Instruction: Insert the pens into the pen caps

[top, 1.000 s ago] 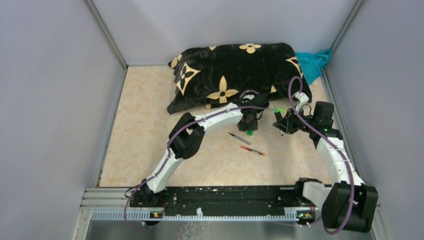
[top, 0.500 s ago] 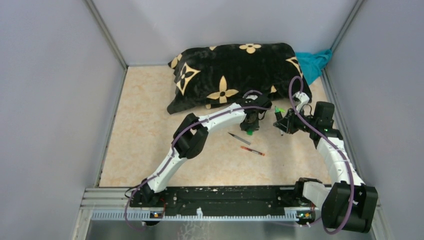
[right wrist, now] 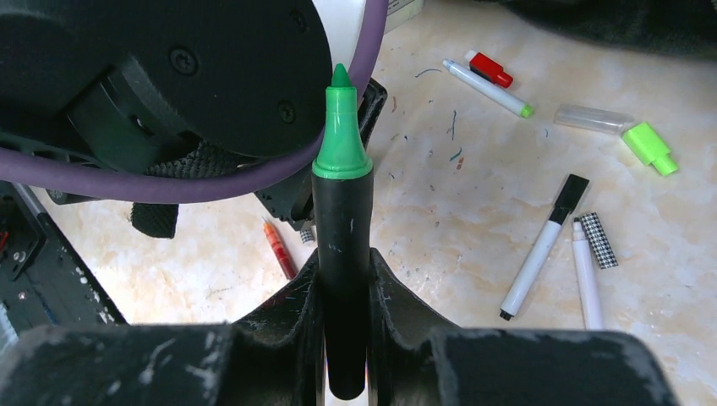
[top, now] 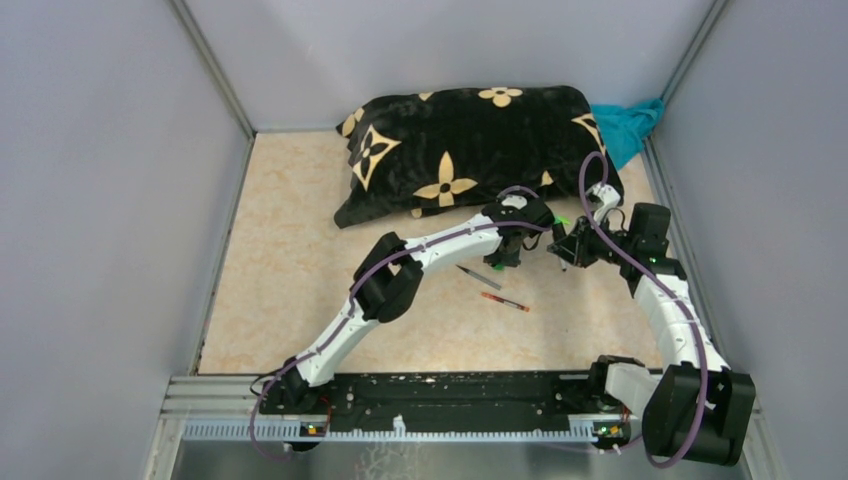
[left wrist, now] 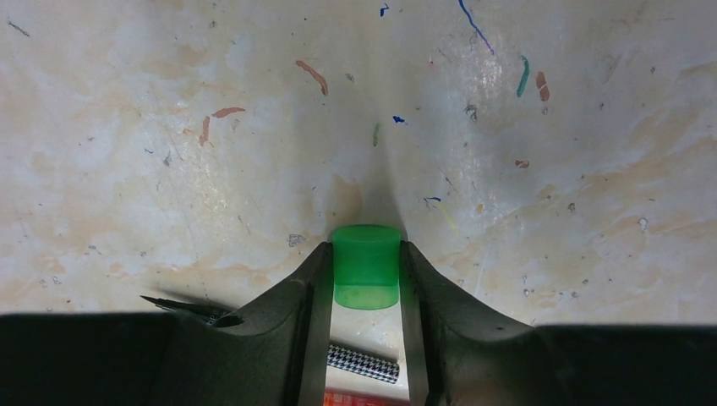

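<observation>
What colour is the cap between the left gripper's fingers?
The cap in the left gripper is green; the left wrist view shows it best.

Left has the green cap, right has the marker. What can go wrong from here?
1. The green cap sits at the very tips of the left gripper, partly past them; a push from the black marker in the right gripper may tilt or eject it.
2. Right wrist view: the marker's green tip points close to the left wrist housing and purple cable; advancing misaligned may jab them.
</observation>
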Available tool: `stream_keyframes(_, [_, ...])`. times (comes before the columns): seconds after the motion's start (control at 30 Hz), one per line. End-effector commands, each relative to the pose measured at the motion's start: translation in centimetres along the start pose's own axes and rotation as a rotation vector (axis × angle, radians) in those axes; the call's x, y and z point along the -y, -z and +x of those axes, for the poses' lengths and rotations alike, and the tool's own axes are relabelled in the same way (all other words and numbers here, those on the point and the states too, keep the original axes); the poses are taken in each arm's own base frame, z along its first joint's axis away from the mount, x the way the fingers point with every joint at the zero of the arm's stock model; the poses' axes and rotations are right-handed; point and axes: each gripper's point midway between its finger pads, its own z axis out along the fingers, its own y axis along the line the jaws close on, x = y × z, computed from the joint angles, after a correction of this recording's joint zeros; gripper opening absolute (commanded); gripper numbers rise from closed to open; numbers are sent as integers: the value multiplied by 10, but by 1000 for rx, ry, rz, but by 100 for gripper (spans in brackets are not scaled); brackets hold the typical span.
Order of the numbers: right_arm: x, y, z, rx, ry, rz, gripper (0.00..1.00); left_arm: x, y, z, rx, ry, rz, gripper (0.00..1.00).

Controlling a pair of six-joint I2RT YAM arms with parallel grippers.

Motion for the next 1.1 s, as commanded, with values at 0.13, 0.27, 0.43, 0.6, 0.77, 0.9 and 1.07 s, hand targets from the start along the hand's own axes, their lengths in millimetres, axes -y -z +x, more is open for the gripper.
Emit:
stream_keyframes(0.13, [-2, 2, -8, 34, 32, -19, 0, -41, -26, 44, -113, -99, -179, 31])
stream_keyframes(0.27, [-5, 2, -7, 29, 38, -34, 0, -39, -15, 30, -81, -66, -133, 11])
stream_keyframes(0.43, [-20, 6, -9, 30, 68, -109, 0, -34, 23, -17, 28, 59, -13, 4])
stream_keyframes(0.6, [-41, 11, -15, 39, 91, -220, 0, -27, 79, -65, 164, 162, 164, 2])
stream_keyframes(0.77, [-64, 23, -22, 28, 100, -320, 0, -33, 134, -89, 255, 240, 338, 0])
stream_keyframes(0.9, [-90, 37, -41, 51, 133, -381, 0, -45, 165, -98, 322, 361, 467, 0])
stream_keyframes(1.07, [-129, 35, -56, 58, 212, -364, 0, -41, 208, -113, 401, 472, 661, 0])
